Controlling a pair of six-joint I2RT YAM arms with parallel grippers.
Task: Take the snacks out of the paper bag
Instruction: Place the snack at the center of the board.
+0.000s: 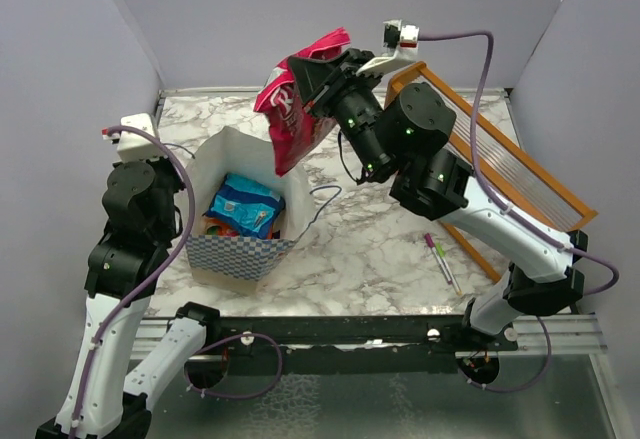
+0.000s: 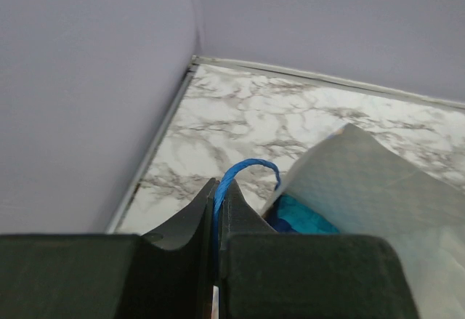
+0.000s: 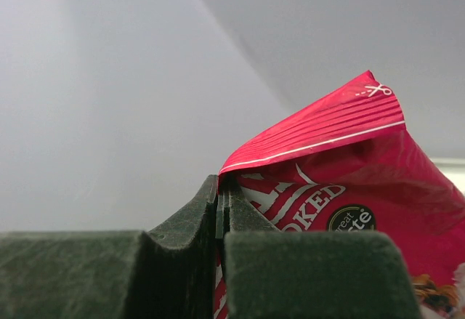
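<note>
One glossy pink-and-white crinkly snack packet (image 1: pixel 293 109) is out, held above the boxy blue-and-white checkered paper bag (image 1: pixel 240 257) on the marble desk (image 1: pixel 380 249) by the clamped-tight right fingers (image 3: pixel 220 199), left fingers (image 2: pixel 216 206) pinched shut on the bag's blue cord handle (image 2: pixel 247 168), blue glossy packet (image 1: pixel 246 206) plus others underneath not yet removed.

Packet (image 1: pixel 295 109) hangs over the paper bag (image 1: pixel 240 257); rack (image 1: pixel 520 174) and pens (image 1: pixel 440 257) lie right.
</note>
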